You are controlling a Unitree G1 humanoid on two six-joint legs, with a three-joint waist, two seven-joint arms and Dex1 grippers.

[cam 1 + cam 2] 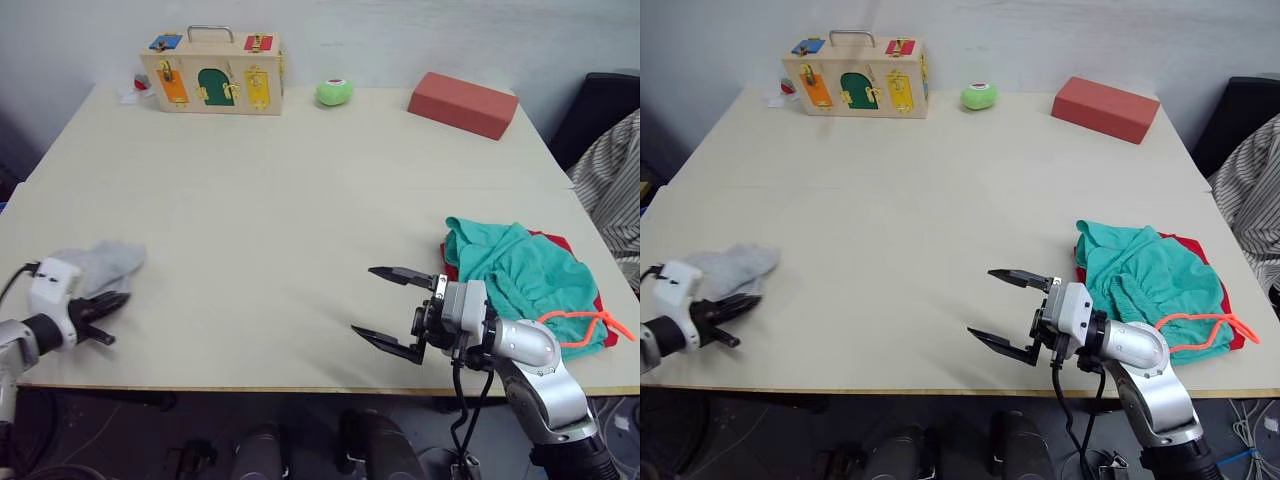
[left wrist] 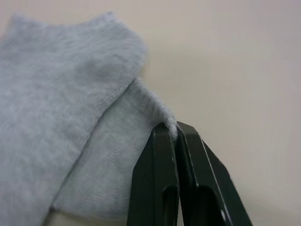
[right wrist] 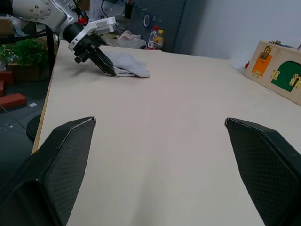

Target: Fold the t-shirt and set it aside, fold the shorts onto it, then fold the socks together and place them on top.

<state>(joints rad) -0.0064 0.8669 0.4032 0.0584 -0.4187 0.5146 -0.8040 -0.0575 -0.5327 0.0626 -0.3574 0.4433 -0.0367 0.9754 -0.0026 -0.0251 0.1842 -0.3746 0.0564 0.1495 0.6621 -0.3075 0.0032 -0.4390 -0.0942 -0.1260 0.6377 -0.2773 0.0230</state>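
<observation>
Socks [image 1: 108, 264]: near left worktop [image 1: 300, 220] edge, hem pinched in left tool [image 2: 176, 134]. Shorts [image 1: 520, 272]: lying over t-shirt [image 1: 556, 243], right side. Right tool [image 1: 390, 306]: spread wide, holding nothing, beside shorts.

Pale wooden table [image 1: 300, 200], white wall [image 1: 400, 30]

Left gripper [image 1: 732, 318]: at the table's [image 1: 940, 200] near left edge, touching the grey socks [image 1: 732, 266].
Right gripper [image 1: 1002, 315]: fingers wide apart, beside the shorts [image 1: 1145, 280].
Shorts: lying on the t-shirt [image 1: 1212, 262].
</observation>
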